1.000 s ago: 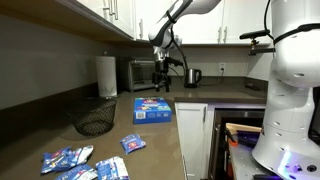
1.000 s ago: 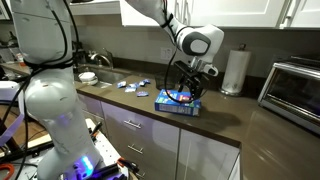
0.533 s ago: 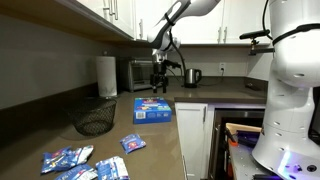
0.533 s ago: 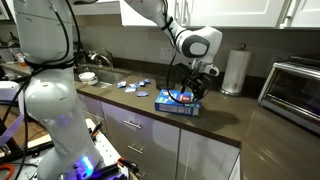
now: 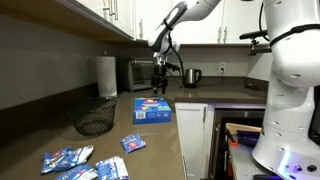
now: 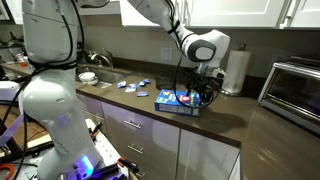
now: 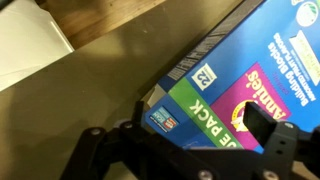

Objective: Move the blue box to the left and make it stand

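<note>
snack packets [image 5: 68, 161]: scattered flat on the near end of the counter [image 5: 150, 135], well apart from the box; probably no part of this job.
wire basket [image 5: 95, 120]: stands by the wall, beside the box. It fills part of the free surface on that side, so I judge the standing spot must stop short of it.
blue box [image 5: 153, 109]: lies flat, printed face up, near the counter's front edge above the white cabinets. Lying like this it offers only thin edges, which is likely why the approach is made at one end.
gripper [image 5: 160, 84]: hangs just above the box's far end, pointing down. In the wrist view its fingers [image 7: 96, 152] are spread wide, one off the box's corner and the other over the print, and they clasp nothing.
arm [image 5: 172, 24]: comes down from the upper right with the forearm sloping and the wrist near vertical over the box; that is the first exterior view, and in the second it comes from the upper left.
step in hand: lining up on the box end, by my reading.
</note>
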